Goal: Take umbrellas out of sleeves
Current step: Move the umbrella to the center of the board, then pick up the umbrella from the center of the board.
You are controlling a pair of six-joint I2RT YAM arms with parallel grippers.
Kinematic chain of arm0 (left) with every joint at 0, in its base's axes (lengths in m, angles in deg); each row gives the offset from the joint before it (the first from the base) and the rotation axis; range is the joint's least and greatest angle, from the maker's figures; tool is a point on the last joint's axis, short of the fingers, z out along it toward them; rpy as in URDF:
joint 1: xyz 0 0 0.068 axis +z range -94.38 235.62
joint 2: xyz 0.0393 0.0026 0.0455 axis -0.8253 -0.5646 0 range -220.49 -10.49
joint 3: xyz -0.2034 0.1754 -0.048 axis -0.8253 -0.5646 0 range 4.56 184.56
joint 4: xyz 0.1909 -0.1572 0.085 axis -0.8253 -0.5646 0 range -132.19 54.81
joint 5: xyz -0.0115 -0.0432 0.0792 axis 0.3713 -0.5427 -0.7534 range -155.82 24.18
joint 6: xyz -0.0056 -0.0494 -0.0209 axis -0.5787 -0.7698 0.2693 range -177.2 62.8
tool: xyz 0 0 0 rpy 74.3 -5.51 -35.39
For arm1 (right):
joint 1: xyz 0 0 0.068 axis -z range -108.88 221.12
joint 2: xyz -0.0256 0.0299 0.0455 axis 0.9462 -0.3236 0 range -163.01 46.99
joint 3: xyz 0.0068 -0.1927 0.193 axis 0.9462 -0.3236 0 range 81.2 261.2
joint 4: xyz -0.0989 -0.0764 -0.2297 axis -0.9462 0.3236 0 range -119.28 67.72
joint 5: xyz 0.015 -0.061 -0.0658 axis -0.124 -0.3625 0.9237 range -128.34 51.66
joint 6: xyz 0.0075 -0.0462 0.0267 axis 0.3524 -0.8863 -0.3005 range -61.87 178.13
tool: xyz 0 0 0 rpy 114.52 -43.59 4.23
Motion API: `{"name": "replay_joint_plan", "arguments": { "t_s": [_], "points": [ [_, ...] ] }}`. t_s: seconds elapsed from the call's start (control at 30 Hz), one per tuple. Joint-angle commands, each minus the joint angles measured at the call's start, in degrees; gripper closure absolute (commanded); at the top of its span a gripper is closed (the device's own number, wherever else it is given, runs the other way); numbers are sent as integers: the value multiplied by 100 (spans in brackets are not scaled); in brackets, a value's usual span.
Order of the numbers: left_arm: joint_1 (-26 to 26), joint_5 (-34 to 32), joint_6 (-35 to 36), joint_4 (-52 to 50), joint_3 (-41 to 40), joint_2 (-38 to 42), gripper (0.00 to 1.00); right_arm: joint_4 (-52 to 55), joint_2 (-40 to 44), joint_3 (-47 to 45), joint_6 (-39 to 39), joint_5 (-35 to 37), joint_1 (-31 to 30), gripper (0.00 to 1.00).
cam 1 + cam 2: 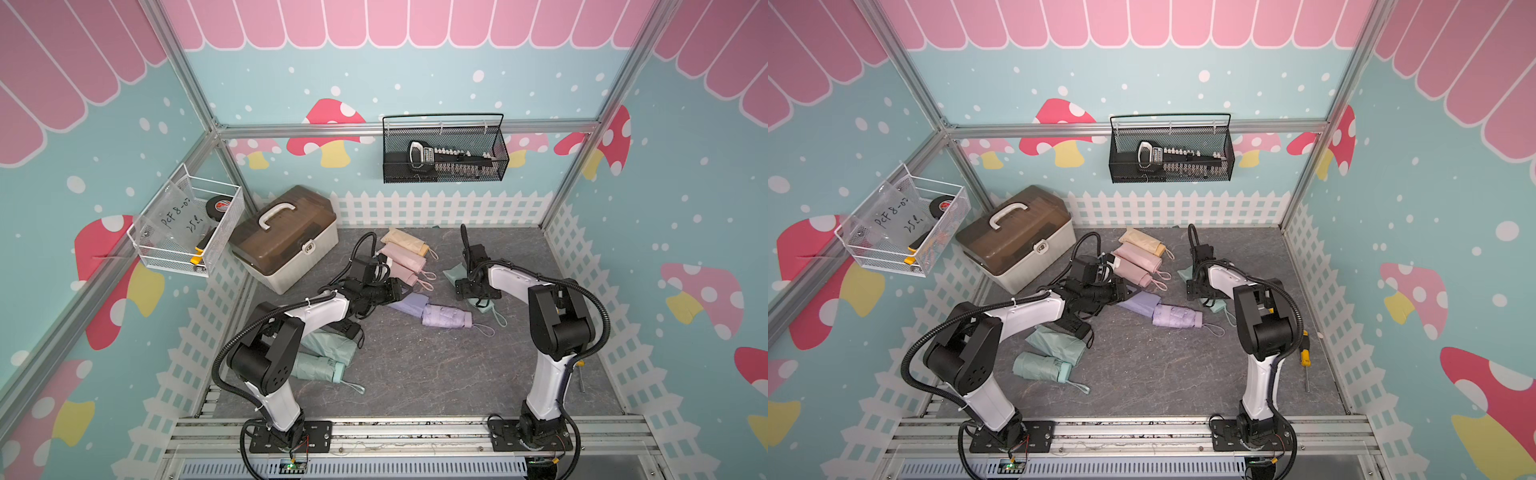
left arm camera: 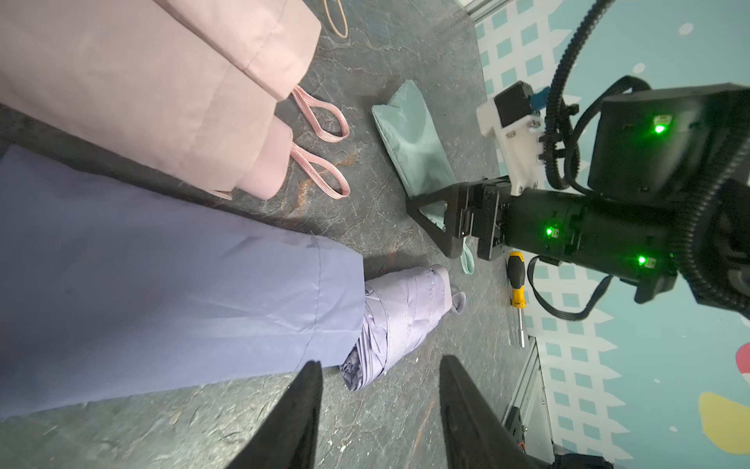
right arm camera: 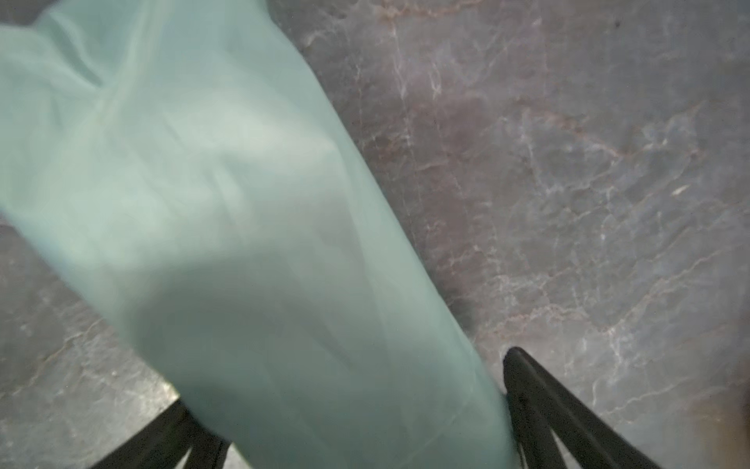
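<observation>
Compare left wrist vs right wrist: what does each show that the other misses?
Left wrist only: the lilac umbrella fully out of the lilac sleeve, two pink sleeves with wrist loops, the screwdriver, and the open left gripper.
Right wrist only: a close, blurred look at the mint sleeve lying between the right gripper's spread jaws.
Both: that mint sleeve, the right gripper and the grey table.

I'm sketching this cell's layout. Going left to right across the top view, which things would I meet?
white basket → toolbox → lilac umbrella → screwdriver
</observation>
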Motion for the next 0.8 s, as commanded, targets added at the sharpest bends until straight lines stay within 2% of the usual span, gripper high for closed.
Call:
{"name": "replay_joint_plan", "arguments": {
  "t_s": [0.0, 0.13, 0.17, 0.23, 0.3, 0.37, 0.4, 0.57, 0.77],
  "points": [
    [51, 61, 77, -81, 118, 45, 53, 92, -237, 110, -187, -213, 27, 6],
    [59, 3, 90, -131, 103, 174, 53, -22, -249, -20, -190, -359, 27, 21],
    [62, 4, 80, -133, 97, 196, 53, -58, -202, -83, -175, -356, 25, 27],
    [59, -2, 63, -131, 89, 246, 53, -90, -70, -182, -153, -302, 24, 47],
    [63, 2, 45, -135, 68, 286, 53, -86, 110, -265, -135, -223, 26, 57],
    [64, 10, 33, -127, 27, 335, 53, -90, 325, -358, -105, -144, 26, 58],
    [61, 11, 38, -135, -14, 376, 53, -108, 508, -433, -72, -106, 18, 62],
    [59, -81, 97, -217, -180, 645, 53, -306, 1639, -1114, -30, -90, -150, 62],
    [61, -226, 235, -443, -279, 795, 53, -57, 2856, -1795, -196, -533, -684, 60]
  ]
}}
